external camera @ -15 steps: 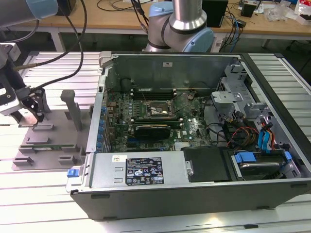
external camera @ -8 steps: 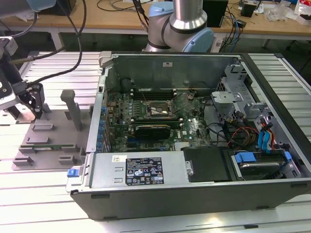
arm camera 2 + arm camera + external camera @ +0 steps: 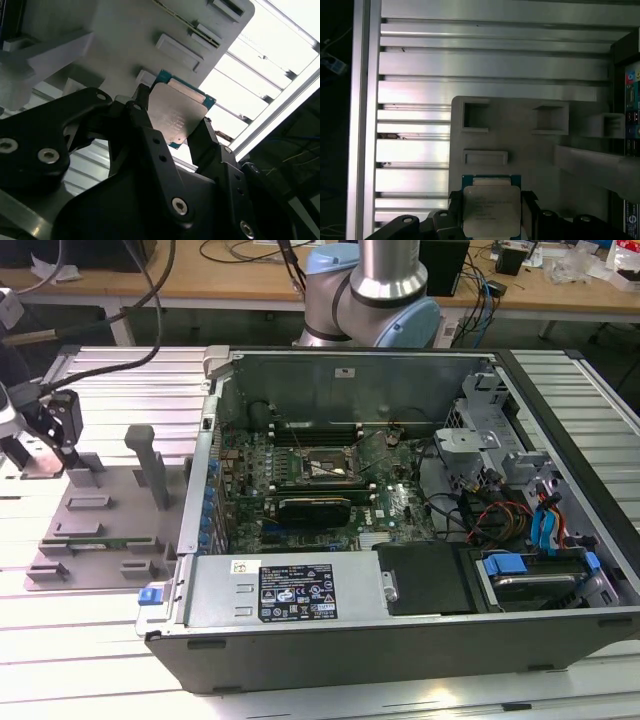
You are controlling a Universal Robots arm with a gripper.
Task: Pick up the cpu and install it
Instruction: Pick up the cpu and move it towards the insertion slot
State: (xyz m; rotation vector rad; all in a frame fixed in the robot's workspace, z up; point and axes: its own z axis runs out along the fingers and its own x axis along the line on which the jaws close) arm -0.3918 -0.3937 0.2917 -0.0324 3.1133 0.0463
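The cpu (image 3: 487,207) is a flat square chip with a silvery top plate and a green edge. It sits between the two black fingers (image 3: 455,212) of my gripper (image 3: 490,215), which is shut on its two opposite sides. In the second wrist view the cpu (image 3: 177,115) is tilted in front of the grey fixture plate (image 3: 125,35), with the gripper (image 3: 172,125) closed around it. It no longer touches the plate. In the exterior view my gripper (image 3: 68,462) hangs over the fixture plate (image 3: 100,530) at the far left. The motherboard socket (image 3: 320,468) lies inside the open computer case.
The open computer case (image 3: 400,620) fills the middle and right of the exterior view, with cables, drive bays and a graphics card (image 3: 315,506) inside. Grey upright blocks (image 3: 150,465) stand on the fixture plate. Ribbed aluminium table (image 3: 470,65) lies around the plate. The arm's base (image 3: 370,300) stands behind the case.
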